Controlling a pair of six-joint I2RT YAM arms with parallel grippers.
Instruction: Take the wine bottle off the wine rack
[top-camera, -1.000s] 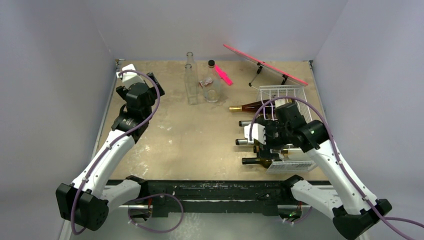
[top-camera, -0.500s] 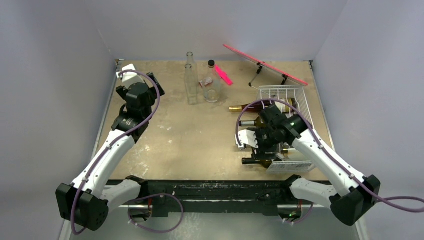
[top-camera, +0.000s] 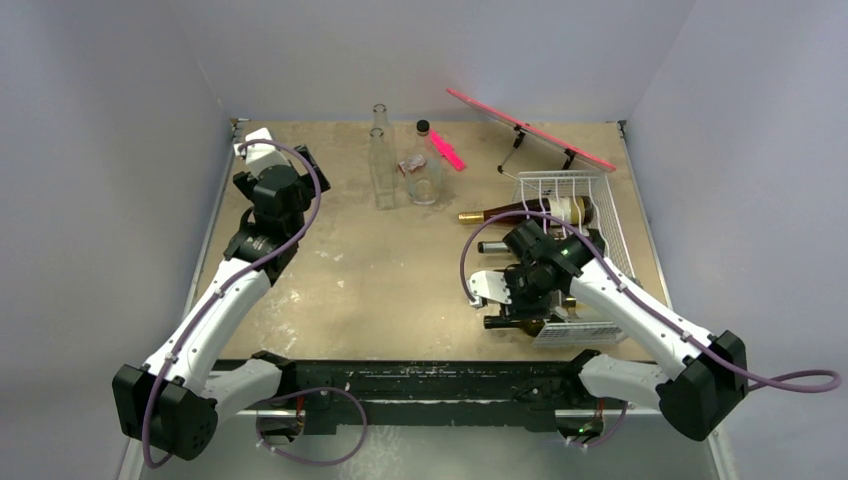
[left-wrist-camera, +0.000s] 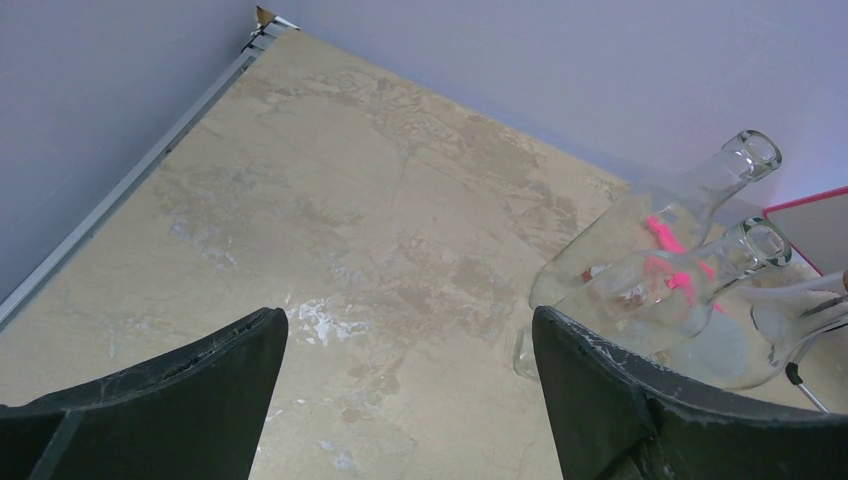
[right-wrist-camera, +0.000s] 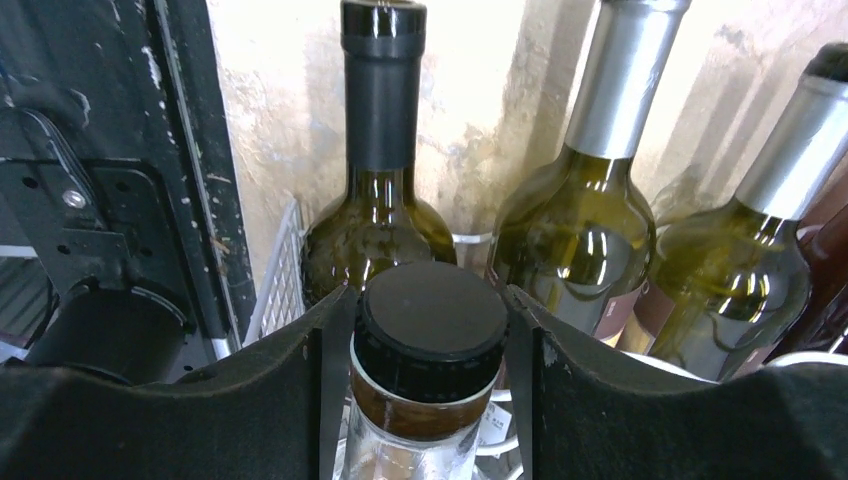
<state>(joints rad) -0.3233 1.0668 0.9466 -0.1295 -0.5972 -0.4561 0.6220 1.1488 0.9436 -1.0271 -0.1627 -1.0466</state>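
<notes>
The white wire wine rack (top-camera: 603, 206) stands at the right of the table, several wine bottles lying in it with necks pointing left. My right gripper (top-camera: 507, 288) is at the necks on the rack's left side. In the right wrist view the right gripper (right-wrist-camera: 430, 300) is closing on the wine bottle (right-wrist-camera: 432, 330), a clear bottle with a black screw cap; both fingers (right-wrist-camera: 300, 370) are at the cap's sides. My left gripper (top-camera: 302, 163) hangs open over the far left of the table, and the left wrist view shows the left gripper (left-wrist-camera: 405, 330) holding nothing.
Three more bottles lie beyond the black cap: a dark green one (right-wrist-camera: 382, 210) and two silver-capped ones (right-wrist-camera: 588, 220) (right-wrist-camera: 745, 290). A labelled bottle (top-camera: 525, 212) lies on the rack's far side. Clear glass bottles (top-camera: 381, 165) (top-camera: 426, 172) and a pink board on a stand (top-camera: 530, 128) are at the back.
My right arm lowered its gripper at the bottle necks, and the jaws are closing from wide open onto the black cap. The left arm has not moved.
</notes>
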